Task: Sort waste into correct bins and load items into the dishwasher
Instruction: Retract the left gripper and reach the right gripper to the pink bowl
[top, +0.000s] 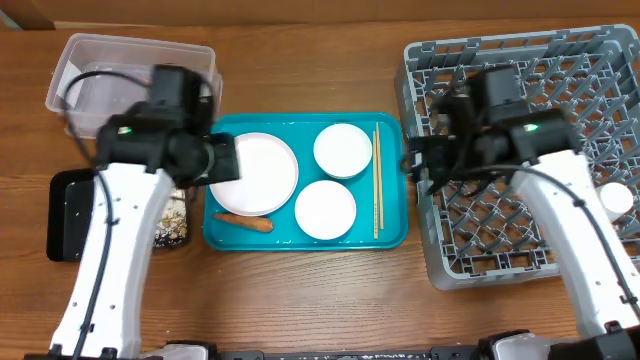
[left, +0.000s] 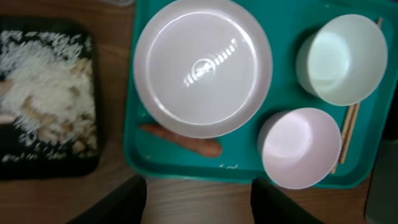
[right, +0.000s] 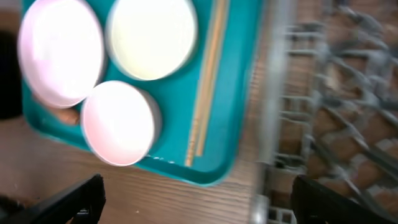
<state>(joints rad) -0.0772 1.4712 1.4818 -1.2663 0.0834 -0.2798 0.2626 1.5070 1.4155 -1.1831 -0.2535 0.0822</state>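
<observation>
The left tool (left: 199, 202) and the right tool (right: 199, 205) hover facing down, left fingers half open, right fingers spread wide.

Teal tray (top: 393, 200), pinkish-white plate (top: 262, 172), orange carrot (top: 243, 221), grey lattice rack (top: 440, 250)

Overhead: left arm (top: 130, 205) covers much of the clear plastic rectangular tub (top: 100, 50) and part of the shallow black rectangular tray (top: 68, 215). Beige crumbly food scraps (top: 176, 222) too small to tell. Right wrist view blurred, large grey plastic dish rack (right: 336, 93) smeared. Small orange carrot (left: 199, 147) partly under round pinkish-white plate (left: 202, 65).
</observation>
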